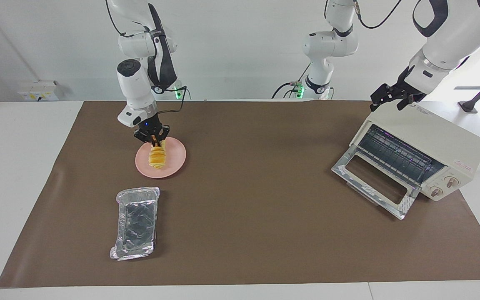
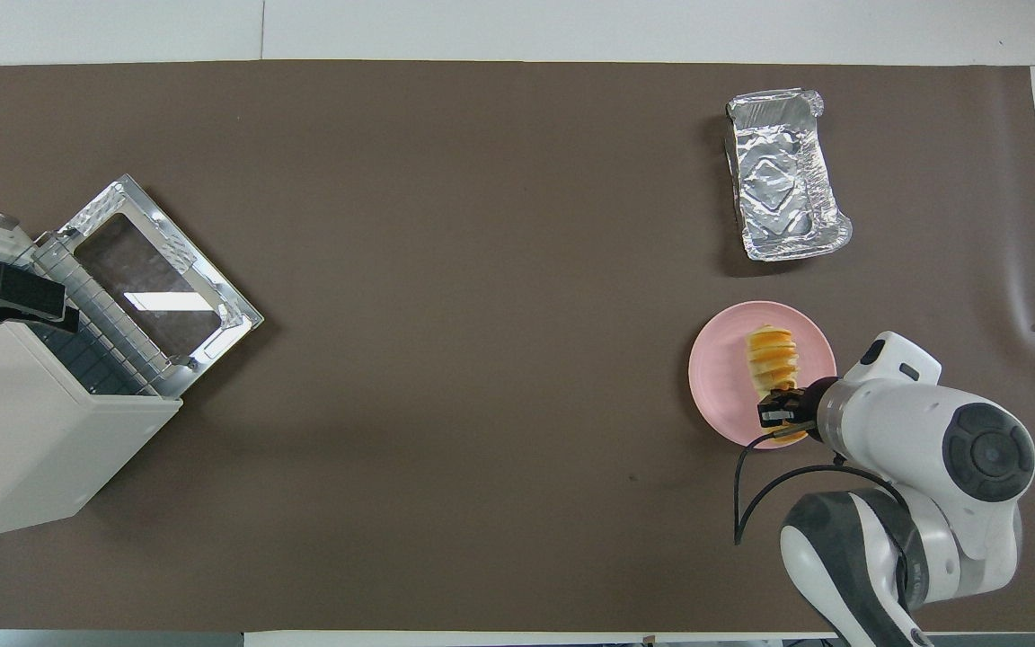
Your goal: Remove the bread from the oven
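One bread on plate; foil tray empty.

The bread is found on the plate, toward the right arm's end of the table. The foil tray is placed farther from the robots than the plate, just beside it. The oven is set at the left arm's end, well apart, with its door laid open onto the table.
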### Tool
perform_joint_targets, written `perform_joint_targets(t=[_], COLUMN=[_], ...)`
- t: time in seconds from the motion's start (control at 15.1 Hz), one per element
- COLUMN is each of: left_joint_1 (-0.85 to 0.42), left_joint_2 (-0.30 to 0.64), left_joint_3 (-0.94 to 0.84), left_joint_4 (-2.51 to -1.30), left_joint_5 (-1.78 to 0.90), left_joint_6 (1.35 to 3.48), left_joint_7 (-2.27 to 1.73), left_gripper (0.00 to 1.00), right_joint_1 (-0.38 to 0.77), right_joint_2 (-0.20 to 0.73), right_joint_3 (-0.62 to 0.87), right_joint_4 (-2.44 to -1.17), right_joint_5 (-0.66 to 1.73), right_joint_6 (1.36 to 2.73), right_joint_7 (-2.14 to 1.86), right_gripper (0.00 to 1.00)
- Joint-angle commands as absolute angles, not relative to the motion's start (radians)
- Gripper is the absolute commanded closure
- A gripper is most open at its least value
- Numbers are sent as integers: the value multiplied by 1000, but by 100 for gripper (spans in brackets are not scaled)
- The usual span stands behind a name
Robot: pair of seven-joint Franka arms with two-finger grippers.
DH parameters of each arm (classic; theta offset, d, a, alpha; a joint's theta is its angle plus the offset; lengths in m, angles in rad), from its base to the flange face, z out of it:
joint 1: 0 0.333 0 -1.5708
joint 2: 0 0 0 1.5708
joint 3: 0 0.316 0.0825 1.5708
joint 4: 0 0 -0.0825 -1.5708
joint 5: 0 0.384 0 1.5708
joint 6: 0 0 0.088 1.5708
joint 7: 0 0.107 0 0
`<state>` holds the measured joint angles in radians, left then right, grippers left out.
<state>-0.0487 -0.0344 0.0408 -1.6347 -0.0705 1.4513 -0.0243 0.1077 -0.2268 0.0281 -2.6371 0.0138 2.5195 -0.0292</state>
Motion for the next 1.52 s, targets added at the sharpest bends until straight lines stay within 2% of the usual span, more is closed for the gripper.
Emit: perform_joint_targets(t=[0.0, 0.4, 0.73, 0.99, 1.26, 1.45], left_joint_1=[-54, -54, -52, -54, -54, -54], left_joint_2=[-64, -64, -64, -64, -64, -64], left_joint_3=[44, 44, 43, 43, 43, 43], left_joint_4=[-1671, -1671, -1671, -1671, -1671, -1671], left_joint_5=[-54, -54, -54, -54, -54, -54], left_joint_6=[1471, 1471, 1471, 1471, 1471, 1471], left_joint_7=[-32, -32, -32, -32, -32, -32], left_gripper=[0, 0, 0, 0, 0, 0], right_joint_1=[106, 51, -43, -57, -64, -68], right_joint_2=[-241, -250, -219, -192, -161, -125], right_joint_3=[29, 18, 18, 17, 29, 31], right_joint_4=[-2587, -2306, -1946, -1746, -1622, -1634], right_joint_5=[29, 28, 29, 28, 25, 18], right_joint_6=[2420, 2059, 1711, 1455, 1318, 1377], right_joint_7=[-21, -43, -195, -198, -193, -184], right_gripper=[0, 0, 0, 0, 0, 0])
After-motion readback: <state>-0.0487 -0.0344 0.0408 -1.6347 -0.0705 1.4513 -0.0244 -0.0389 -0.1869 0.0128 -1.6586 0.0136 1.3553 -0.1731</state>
